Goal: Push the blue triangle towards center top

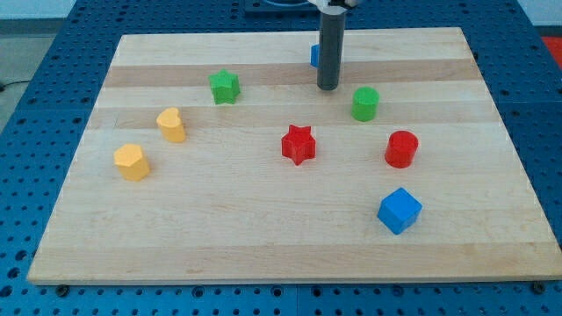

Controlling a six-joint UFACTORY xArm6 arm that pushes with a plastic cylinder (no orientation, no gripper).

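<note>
The blue triangle (313, 55) is near the view's top centre, mostly hidden behind my rod; only a small blue sliver shows at the rod's left side. My tip (327, 88) rests on the board just below and slightly right of that block, close to it; whether they touch is hidden.
Wooden board (176, 246) on a blue perforated table. Green star (225, 87) at upper left, green cylinder (365, 104) right of my tip, red star (299, 144) at centre, red cylinder (401, 149), blue cube (399, 211) at lower right, yellow heart (171, 125), yellow hexagon (132, 162) at left.
</note>
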